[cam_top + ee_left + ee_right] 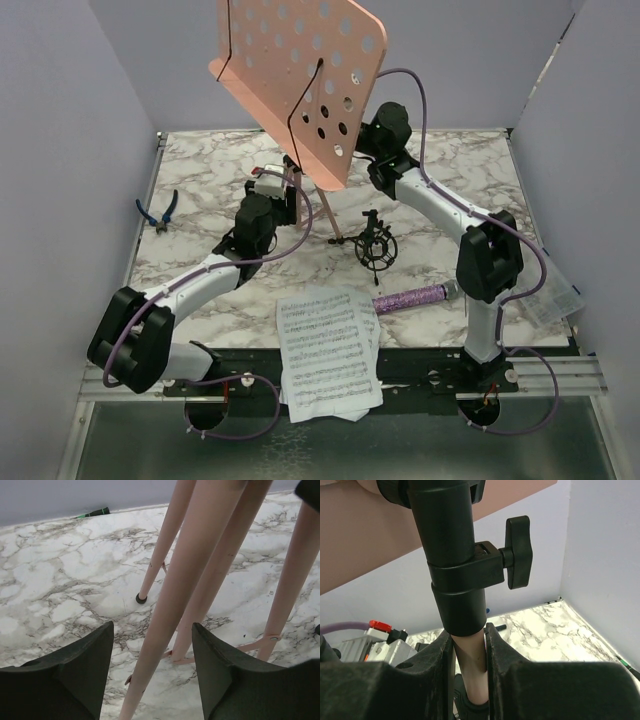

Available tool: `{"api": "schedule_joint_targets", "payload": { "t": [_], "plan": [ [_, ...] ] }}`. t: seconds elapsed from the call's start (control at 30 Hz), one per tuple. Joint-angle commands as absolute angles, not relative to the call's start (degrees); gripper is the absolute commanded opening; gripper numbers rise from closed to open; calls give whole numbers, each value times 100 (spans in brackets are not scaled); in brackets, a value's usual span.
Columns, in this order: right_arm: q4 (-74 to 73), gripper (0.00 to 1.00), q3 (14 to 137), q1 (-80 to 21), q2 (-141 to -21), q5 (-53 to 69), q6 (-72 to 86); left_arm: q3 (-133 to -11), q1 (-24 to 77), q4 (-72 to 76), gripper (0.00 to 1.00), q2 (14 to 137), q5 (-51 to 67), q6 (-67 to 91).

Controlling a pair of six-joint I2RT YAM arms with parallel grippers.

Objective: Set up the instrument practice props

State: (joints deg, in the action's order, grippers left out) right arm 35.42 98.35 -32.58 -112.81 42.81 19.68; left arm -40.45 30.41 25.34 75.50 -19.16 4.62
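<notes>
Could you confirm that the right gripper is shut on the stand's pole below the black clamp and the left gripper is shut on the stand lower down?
Not quite: the left wrist view shows the left gripper open, its fingers apart around a pink tube of the stand lower down. The right gripper is indeed shut on the pole below the black clamp.

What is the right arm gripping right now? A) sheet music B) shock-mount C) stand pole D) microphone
C: in the right wrist view the right jaws are closed on the pink stand pole just under its black collar, while the microphone lies loose on the table.
</notes>
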Motion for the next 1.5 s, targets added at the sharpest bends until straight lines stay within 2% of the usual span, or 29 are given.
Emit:
{"api": "schedule_joint_targets", "payload": {
  "t": [0.0,0.07,0.13,0.2,0.27,0.3,0.5,0.67,0.8,1.0,1.47],
  "plan": [
    [3162,1,10128,-3296,-11191,4401,2337,-4323,2948,2578,60,7675,-1324,45],
    [3074,1,10221,-3296,-11256,4445,2320,-4392,2911,2617,59,7736,-1289,31],
    [2968,1,10303,-3296,-11306,4447,2280,-4495,2834,2619,49,7781,-1217,26],
    [2910,1,10361,-3296,-11333,4446,2279,-4541,2745,2619,32,7829,-1038,26],
    [2880,1,10446,-3296,-11362,4449,2297,-4577,2656,2619,5,7891,-896,26],
    [2877,1,10468,-3296,-11379,4428,2306,-4578,2616,2618,0,7912,-836,26],
    [2603,1,10984,-3296,-11611,4456,2401,-4454,2558,2660,0,7871,-739,209],
    [2575,1,11458,-3296,-11815,4492,2568,-4255,2579,2760,0,7802,-1117,580],
    [2331,1,12225,-3297,-12044,4539,2554,-4141,2695,2826,0,7741,-1600,843],
    [2259,1,12928,-3296,-12248,4583,2505,-3913,2992,3076,0,7529,-3124,1094],
    [3105,1,13189,-3170,-12236,4237,2934,-3890,3276,3263,0,7889,-4673,454]
  ]
}}
